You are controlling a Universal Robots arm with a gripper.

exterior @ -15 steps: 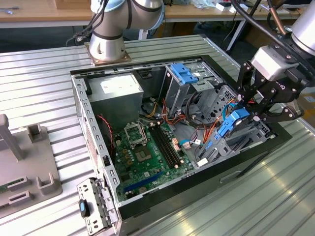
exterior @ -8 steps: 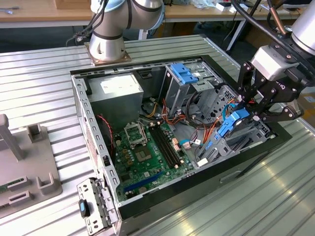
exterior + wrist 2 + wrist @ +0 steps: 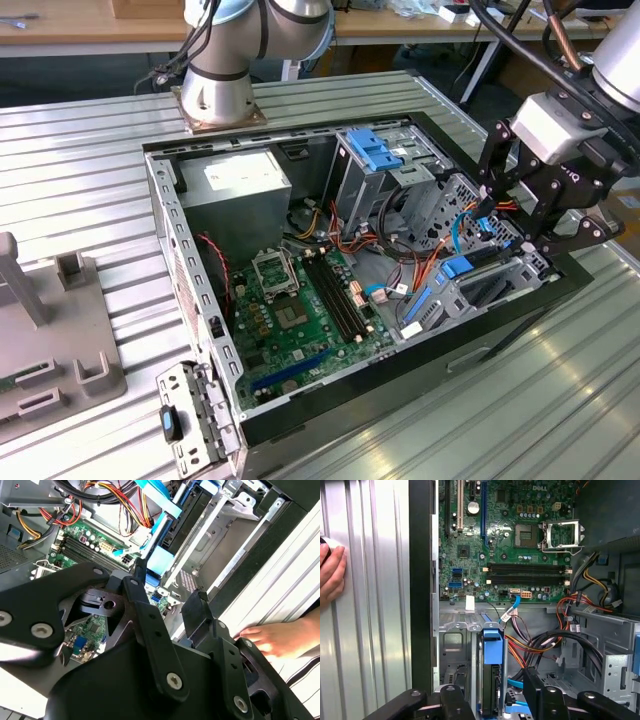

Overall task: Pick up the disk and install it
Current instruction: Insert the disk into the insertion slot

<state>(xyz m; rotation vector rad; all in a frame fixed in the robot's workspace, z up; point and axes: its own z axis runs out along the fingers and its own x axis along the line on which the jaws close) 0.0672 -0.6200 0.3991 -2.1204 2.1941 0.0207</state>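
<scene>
We see the hand (image 3: pixel 520 225) at about 3 o'clock of the open computer case (image 3: pixel 172 230) in the exterior view, low over the drive cage (image 3: pixel 470 300). In the first wrist view its two fingers (image 3: pixel 454 700) stand apart, one on each side of the disk (image 3: pixel 491 655). The disk sits on edge in the cage with a blue rail facing the camera. There is a gap on both sides, so nothing is clamped.

We judge two risks. The orange and red cables (image 3: pixel 540 645) just beside the bay could catch a finger or the disk's rail. A person's fingertips (image 3: pixel 331 572) rest on the desk (image 3: pixel 375 605) just outside the case wall, near the arm.

The wrist views give us those fingertips and the gaps. The exterior view gives the whole case, with the power supply (image 3: pixel 235 185) at 11 o'clock.
</scene>
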